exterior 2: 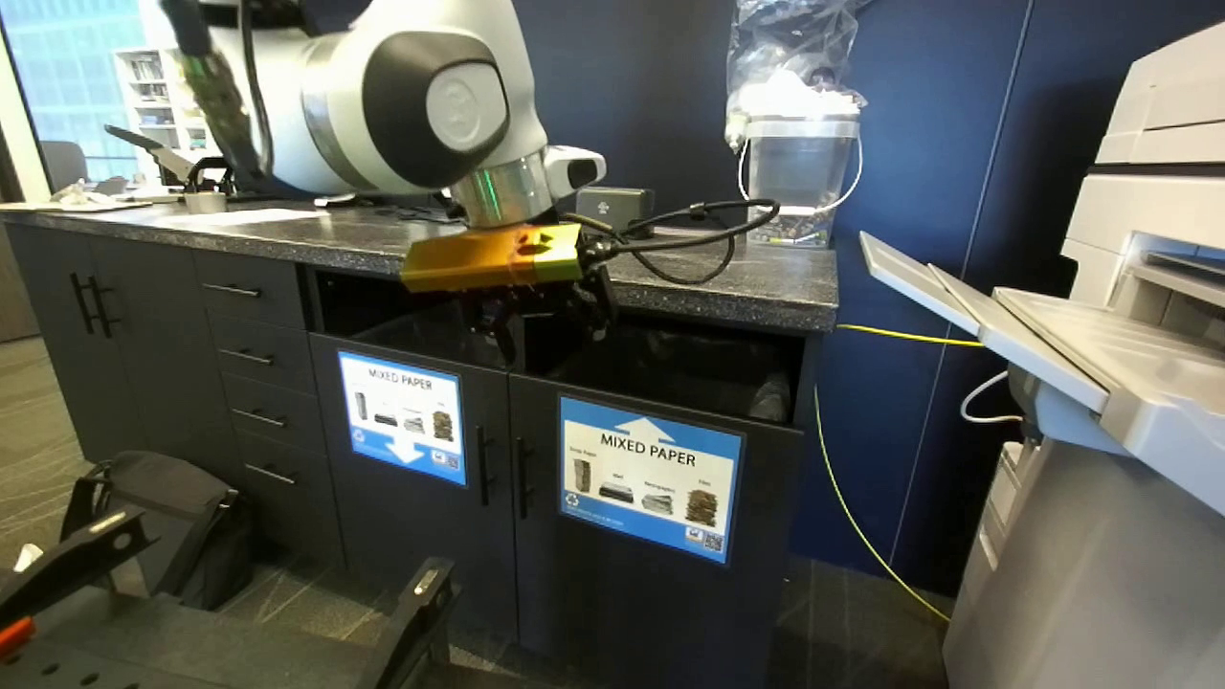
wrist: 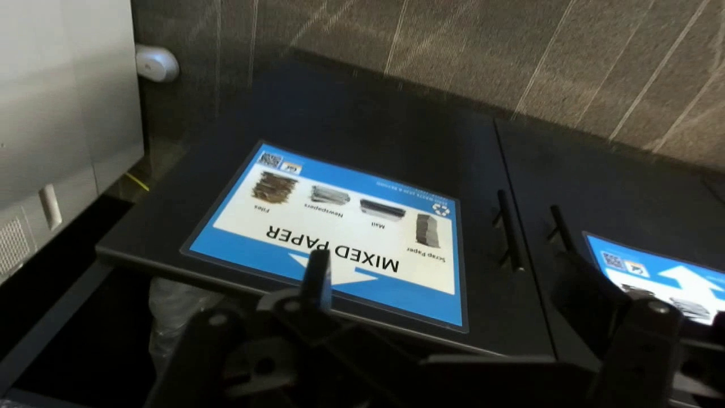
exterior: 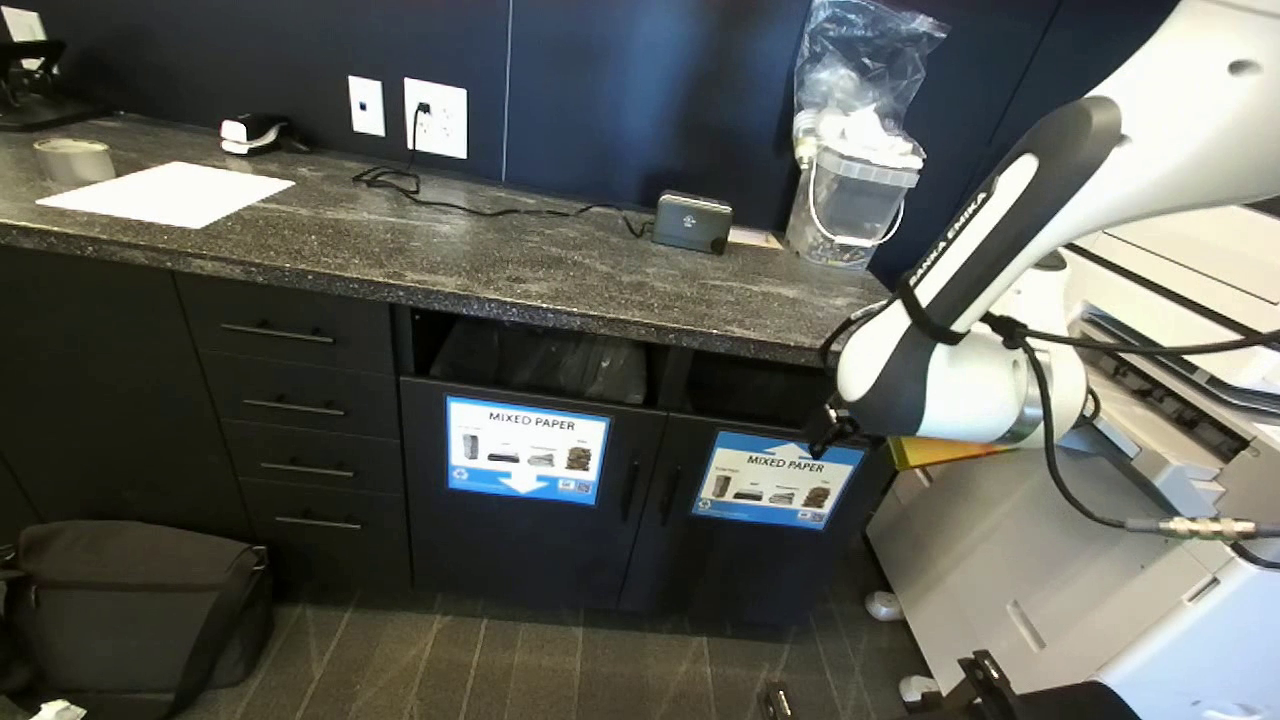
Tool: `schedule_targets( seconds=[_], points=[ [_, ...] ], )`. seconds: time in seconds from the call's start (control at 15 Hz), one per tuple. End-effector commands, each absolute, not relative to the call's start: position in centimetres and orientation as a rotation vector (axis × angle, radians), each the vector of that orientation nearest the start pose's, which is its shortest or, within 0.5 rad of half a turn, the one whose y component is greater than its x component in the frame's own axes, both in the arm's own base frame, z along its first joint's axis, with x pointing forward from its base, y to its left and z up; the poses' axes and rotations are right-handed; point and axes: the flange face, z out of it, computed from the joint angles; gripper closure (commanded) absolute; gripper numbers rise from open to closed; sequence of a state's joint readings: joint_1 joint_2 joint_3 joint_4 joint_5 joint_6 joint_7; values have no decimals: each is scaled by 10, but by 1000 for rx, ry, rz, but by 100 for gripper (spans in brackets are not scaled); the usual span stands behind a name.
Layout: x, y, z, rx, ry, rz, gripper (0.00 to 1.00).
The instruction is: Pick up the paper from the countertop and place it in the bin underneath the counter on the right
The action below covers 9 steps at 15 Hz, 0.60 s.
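The crumpled paper is hidden or out of view; none shows between the fingers. The dark speckled countertop also shows in an exterior view. Below it is the black counter. The bin with the pale sign is the right-hand one in both exterior views and stands at the left in the wrist view. Its top slot is open. My gripper hangs below the countertop edge, in front of the slots. In the wrist view its fingers stand wide apart and empty.
A printer stands beside the counter. On the countertop are a white sheet, a tape roll, a small black box and a clear bucket. A bag lies on the floor with a small white thing.
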State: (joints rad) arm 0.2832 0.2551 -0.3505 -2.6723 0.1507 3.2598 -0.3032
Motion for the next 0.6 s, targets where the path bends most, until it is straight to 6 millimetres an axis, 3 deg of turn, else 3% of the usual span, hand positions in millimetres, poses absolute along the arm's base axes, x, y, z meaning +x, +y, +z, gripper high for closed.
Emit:
schedule_targets(
  seconds=[0.0,0.27,0.53],
  points=[
    [428,-59,214,-3236,-123,-422,0],
    [437,-62,229,-3297,-88,-364,0],
    [447,-52,248,-3346,-59,-303,0]
  ],
)
